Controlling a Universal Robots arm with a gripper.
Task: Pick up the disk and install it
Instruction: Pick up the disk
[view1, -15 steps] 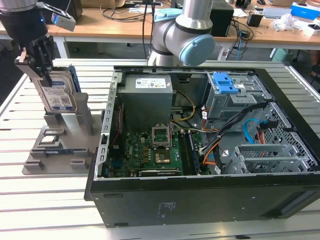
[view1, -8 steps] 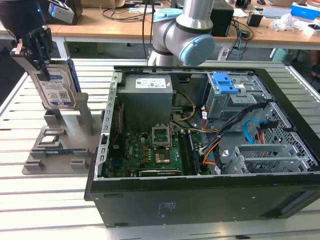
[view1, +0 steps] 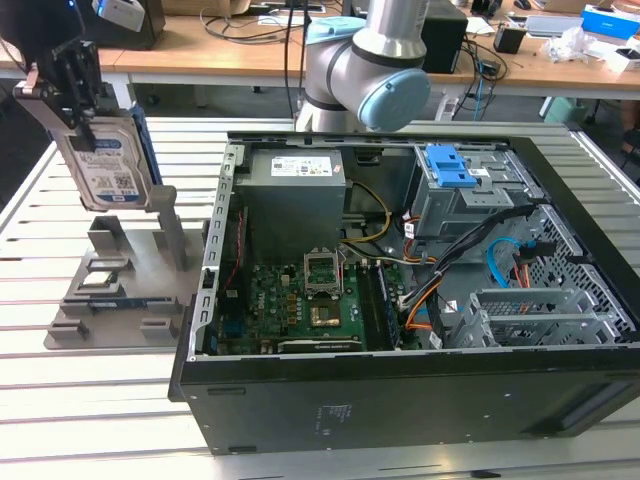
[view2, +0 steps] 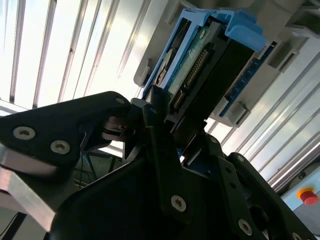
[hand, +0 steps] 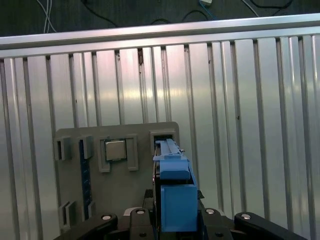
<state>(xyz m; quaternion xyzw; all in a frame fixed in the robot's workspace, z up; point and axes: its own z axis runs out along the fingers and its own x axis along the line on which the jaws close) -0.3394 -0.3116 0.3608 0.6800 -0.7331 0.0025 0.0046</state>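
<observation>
Fingers: the black fingers (view1: 80, 105) are pressed onto the disk (view1: 105, 170), one on each side. They pinch it by its top end.
Disk: it is up in the air, at about 10 o'clock in the exterior view. It is silver, with a white and blue label and a blue edge.
Which way it hangs: the disk is right under the fingers, at 6 o'clock from them. Its long side runs up and down and leans a little.
Stand: the grey stand (view1: 110, 290) sits on the desk (view1: 100, 400), just under the disk. I think the disk is lifted out of its slot. Its low end is near the stand's tall post.
Chip: in the first wrist view a small square chip (hand: 116, 149) rests in a pocket of the stand, beside the open slot.
Computer: the open black computer (view1: 400, 400) lies at 3 o'clock from the disk, well apart. A blue clip (view1: 450, 170) sits on the metal cage inside.
Job so far: the pick-up looks done. The disk is not in the computer yet.
</observation>
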